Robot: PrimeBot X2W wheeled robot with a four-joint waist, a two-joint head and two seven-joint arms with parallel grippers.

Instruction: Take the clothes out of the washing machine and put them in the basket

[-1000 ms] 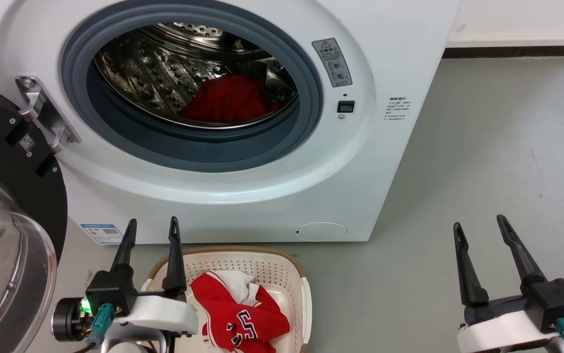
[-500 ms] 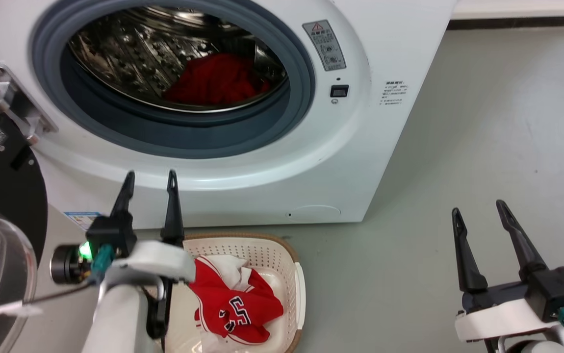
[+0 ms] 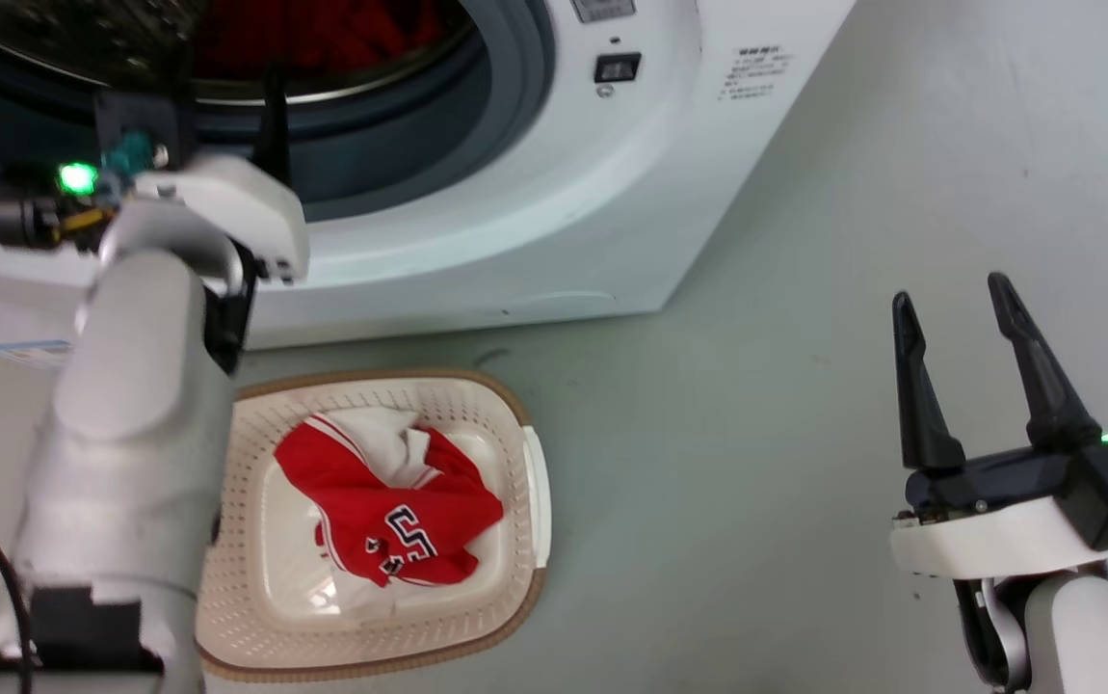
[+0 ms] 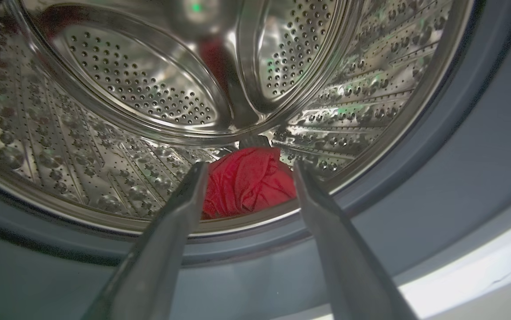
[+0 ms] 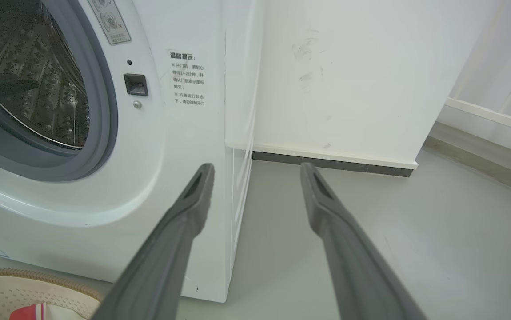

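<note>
The left tool (image 4: 249,165) is hovering at the mouth of the large white front-loading washing machine (image 3: 535,193), fingers (image 4: 180,209) spread and empty, pointing at a crumpled bright red garment (image 4: 246,186) lying low in the perforated steel drum (image 4: 140,89). Below, a red white-trimmed garment (image 3: 390,511) with black-and-white numerals is resting in the cream perforated plastic basket (image 3: 477,400) on the grey floor (image 3: 756,386). Well to the right, the right tool (image 3: 949,289) is hanging released, gripping nothing

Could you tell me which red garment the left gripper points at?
The crumpled garment in the drum, framed by the left gripper; the numbered jersey lies in the basket.
</note>
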